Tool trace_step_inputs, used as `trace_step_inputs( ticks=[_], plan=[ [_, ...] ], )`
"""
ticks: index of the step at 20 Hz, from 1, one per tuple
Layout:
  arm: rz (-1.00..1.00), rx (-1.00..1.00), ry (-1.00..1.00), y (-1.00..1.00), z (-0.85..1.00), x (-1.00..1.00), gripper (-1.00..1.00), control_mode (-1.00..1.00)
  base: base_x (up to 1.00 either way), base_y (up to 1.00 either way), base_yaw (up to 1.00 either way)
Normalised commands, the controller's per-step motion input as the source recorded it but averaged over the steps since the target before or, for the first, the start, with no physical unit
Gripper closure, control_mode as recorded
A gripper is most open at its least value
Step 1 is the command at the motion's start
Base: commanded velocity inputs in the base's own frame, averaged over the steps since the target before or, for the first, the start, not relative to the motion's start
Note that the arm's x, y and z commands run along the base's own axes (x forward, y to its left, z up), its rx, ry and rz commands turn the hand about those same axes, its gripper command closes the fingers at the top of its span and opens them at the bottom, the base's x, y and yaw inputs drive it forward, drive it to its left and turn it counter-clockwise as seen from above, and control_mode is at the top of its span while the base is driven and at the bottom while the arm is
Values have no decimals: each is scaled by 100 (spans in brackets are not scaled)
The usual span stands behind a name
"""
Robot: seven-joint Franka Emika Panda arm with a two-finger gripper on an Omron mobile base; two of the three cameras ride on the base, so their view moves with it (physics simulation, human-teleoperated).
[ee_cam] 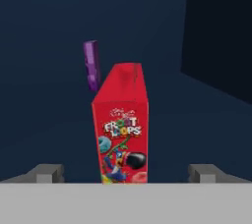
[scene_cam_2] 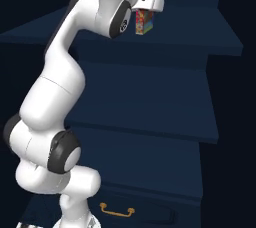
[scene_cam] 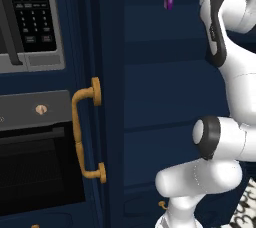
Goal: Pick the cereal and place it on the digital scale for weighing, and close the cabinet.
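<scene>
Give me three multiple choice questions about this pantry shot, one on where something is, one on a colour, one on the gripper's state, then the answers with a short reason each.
1. Where does the cereal box stand?
A. on a dark shelf inside the cabinet
B. on the oven door
C. in the drawer with the brass handle

2. What colour is the slim packet behind the cereal box?
A. yellow
B. purple
C. white

3. How does the gripper stand?
A. shut on the cereal box
B. shut on nothing
C. open, with the box between its fingertips but untouched

Answers:
1 A: the right base view shows the box upright on an upper shelf, just under the hand.
2 B: the hand view shows a purple packet behind and to the left of the red box.
3 C: in the hand view both fingertips sit wide apart, with clear gaps to the box's sides.
</scene>
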Motion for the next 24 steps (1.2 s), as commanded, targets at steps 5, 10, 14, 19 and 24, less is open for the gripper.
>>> trace_step_inputs(
  ticks=[5,10,14,19,24],
  plan=[
    [0,0,0,0,0,31,-100,-100,0,0,0],
    [0,0,0,0,0,34,100,-100,0,0,0],
    [0,0,0,-5,0,35,100,-100,0,0,0],
    [0,0,-1,-2,0,11,100,-100,0,0,0],
    [0,0,-15,-9,2,-58,100,-100,0,0,0]
  ],
)
